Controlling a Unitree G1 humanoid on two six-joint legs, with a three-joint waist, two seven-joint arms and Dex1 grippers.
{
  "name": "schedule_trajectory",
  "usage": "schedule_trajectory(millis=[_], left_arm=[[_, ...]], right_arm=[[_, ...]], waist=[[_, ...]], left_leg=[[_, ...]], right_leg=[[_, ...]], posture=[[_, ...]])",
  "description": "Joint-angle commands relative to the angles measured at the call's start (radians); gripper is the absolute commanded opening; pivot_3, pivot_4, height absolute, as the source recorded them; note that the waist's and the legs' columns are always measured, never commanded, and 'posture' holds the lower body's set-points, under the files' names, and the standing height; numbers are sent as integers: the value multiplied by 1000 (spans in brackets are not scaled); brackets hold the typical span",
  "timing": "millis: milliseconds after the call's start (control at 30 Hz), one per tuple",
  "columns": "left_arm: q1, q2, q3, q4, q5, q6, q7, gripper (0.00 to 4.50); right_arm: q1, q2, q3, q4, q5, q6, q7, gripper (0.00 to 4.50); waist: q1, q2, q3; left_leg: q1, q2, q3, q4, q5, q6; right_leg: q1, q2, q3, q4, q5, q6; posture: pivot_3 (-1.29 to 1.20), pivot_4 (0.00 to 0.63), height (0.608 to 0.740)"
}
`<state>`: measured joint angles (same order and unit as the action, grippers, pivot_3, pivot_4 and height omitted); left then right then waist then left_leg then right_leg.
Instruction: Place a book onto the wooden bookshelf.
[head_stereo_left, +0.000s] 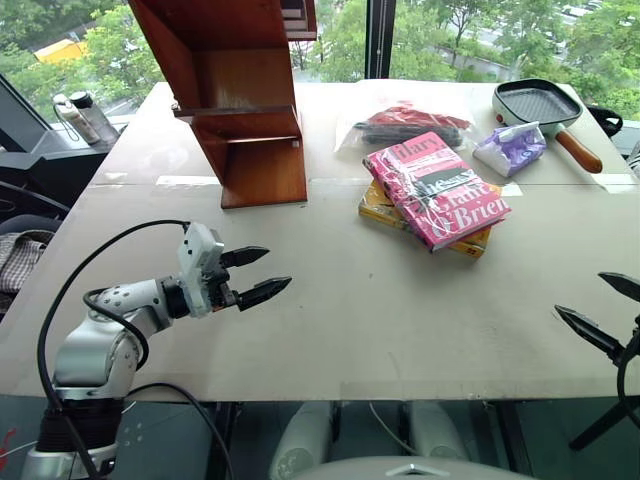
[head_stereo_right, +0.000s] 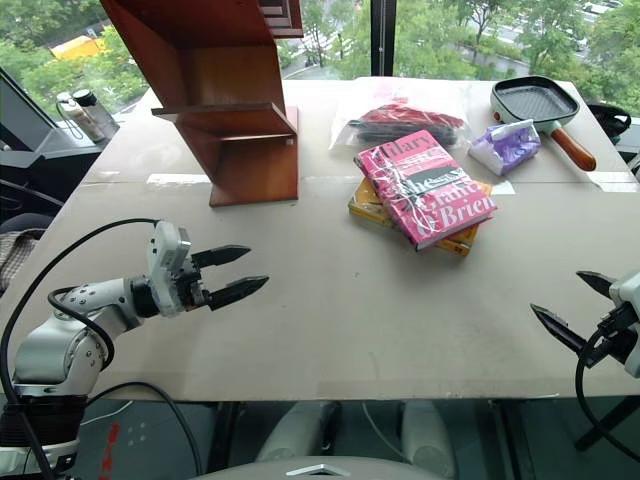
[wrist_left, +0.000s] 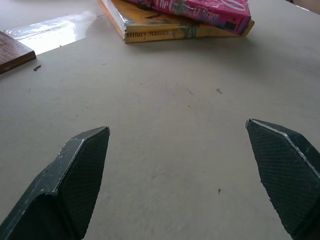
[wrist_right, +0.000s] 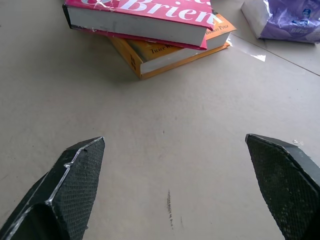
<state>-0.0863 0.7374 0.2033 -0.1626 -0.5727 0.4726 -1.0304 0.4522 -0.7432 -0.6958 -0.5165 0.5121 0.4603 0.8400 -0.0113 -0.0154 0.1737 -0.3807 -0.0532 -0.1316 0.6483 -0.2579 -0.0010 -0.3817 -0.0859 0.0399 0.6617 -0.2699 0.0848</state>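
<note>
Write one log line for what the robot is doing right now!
step: not started | pink book: on yellow book, untouched | bookshelf: no book | left gripper: open | right gripper: open

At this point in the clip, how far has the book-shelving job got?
Nothing looks done yet. The pink book lies flat on top of the yellow-orange book on the table, apart from the wooden bookshelf. Nothing is in hand: the left gripper and right gripper are both open and empty, hovering short of the books. Left: reach, grasp the pink book, carry it over and set it on a shelf.
</note>
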Motion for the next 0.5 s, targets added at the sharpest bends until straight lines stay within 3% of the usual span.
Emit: schedule_trajectory(millis=[33,133,267,367,433,467,500], left_arm=[[-41,7,8,-74,-38,26,13,4500],[-107,-1,-3,-147,-91,86,38,4500],[-151,2,-13,-204,-131,129,47,4500],[-153,10,-23,-264,-137,100,17,4500],[-143,14,-28,-291,-120,58,-7,4500],[-139,14,-29,-299,-113,42,-11,4500],[-139,15,-25,-302,-120,51,-3,4500]], right_arm=[[-87,-22,-9,-29,44,61,-71,4465],[-283,-55,46,-26,68,210,-229,4465],[-504,-93,143,63,74,345,-320,4465],[-722,-119,293,199,25,414,-350,3603],[-888,-116,409,335,-29,437,-359,2459],[-945,-113,449,387,-50,443,-362,2321],[-1021,-108,512,465,-88,441,-355,1868]], waist=[[-2,-1,0],[-5,-1,1],[-6,-1,1],[-10,0,2],[-9,0,2],[-9,0,2],[-9,0,2]], left_leg=[[0,0,0,0,0,0],[0,0,1,1,0,0],[1,0,1,1,0,0],[-1,0,2,0,0,0],[-5,0,3,-1,0,0],[-5,0,3,-1,2,-3],[-6,0,4,-1,2,-4]], right_leg=[[0,0,0,0,0,0],[0,0,1,0,1,0],[0,0,0,0,1,-1],[-2,1,0,0,1,-1],[-6,0,1,0,1,-1],[-7,0,1,0,1,-1],[-8,0,1,0,1,-1]], posture=[[0,150,740],[0,150,740],[0,150,740],[0,150,740],[0,150,740],[0,150,740],[0,150,740]])
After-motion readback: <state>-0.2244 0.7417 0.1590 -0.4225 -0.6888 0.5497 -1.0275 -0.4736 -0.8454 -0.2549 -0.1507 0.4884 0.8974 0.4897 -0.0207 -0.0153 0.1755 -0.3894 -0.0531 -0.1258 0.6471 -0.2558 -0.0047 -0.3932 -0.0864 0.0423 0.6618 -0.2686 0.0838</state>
